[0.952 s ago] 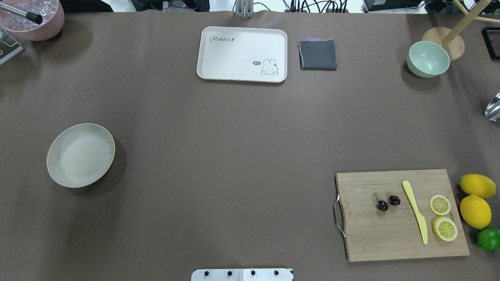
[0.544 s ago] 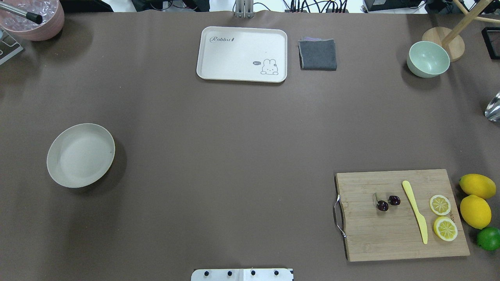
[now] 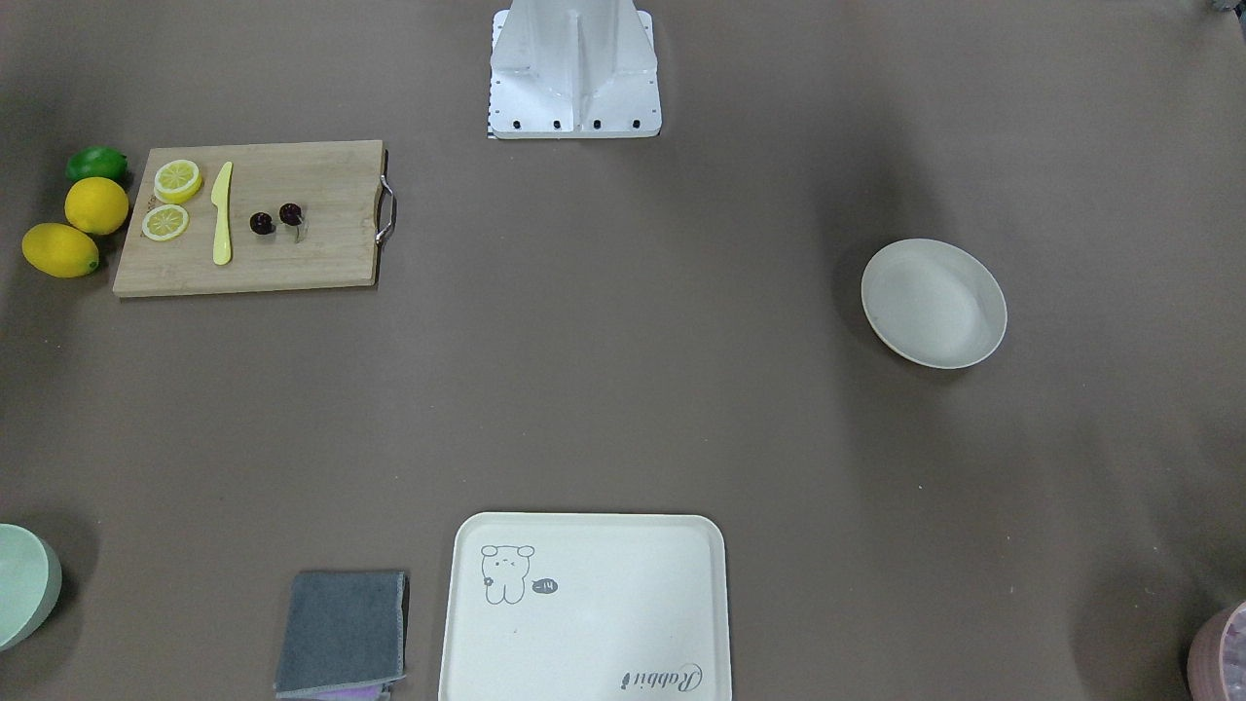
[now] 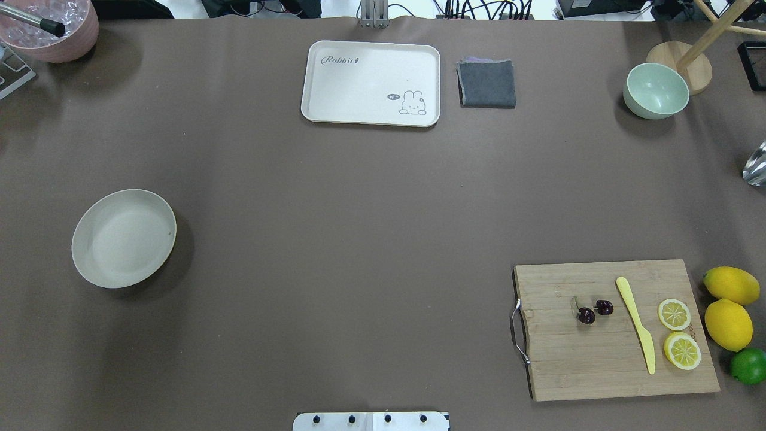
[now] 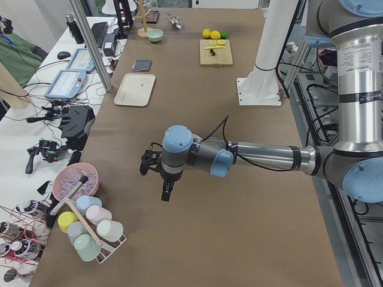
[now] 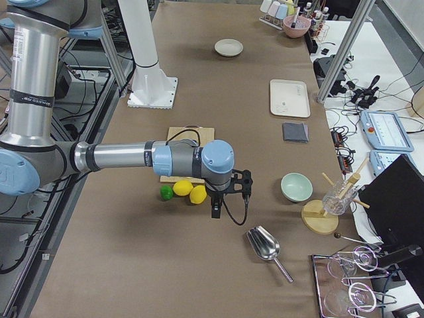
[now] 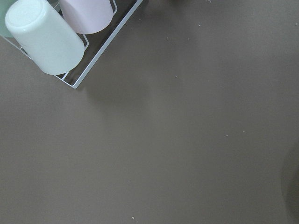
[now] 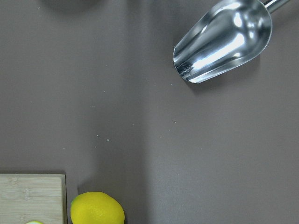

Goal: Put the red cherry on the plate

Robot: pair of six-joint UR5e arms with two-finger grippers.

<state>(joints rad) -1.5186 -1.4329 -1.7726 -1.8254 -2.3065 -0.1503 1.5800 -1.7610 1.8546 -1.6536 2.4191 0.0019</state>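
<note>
The red cherry (image 4: 594, 311) is a pair of dark cherries with green stems lying on a wooden cutting board (image 4: 598, 371) at the near right; in the front-facing view the cherry (image 3: 275, 219) shows at the upper left. The off-white plate (image 4: 124, 238) sits empty at the left of the table, far from the board; the plate (image 3: 934, 303) is on the right in the front-facing view. My left gripper (image 5: 154, 179) hangs over bare table beyond the plate's end. My right gripper (image 6: 230, 197) hovers past the lemons. Whether either is open or shut, I cannot tell.
On the board lie a yellow knife (image 4: 635, 323) and two lemon slices (image 4: 674, 314). Two lemons (image 4: 728, 324) and a lime (image 4: 748, 366) sit beside it. A cream tray (image 4: 371, 82), grey cloth (image 4: 486, 83) and green bowl (image 4: 656, 91) line the far edge. A metal scoop (image 6: 264, 244) lies near the right gripper.
</note>
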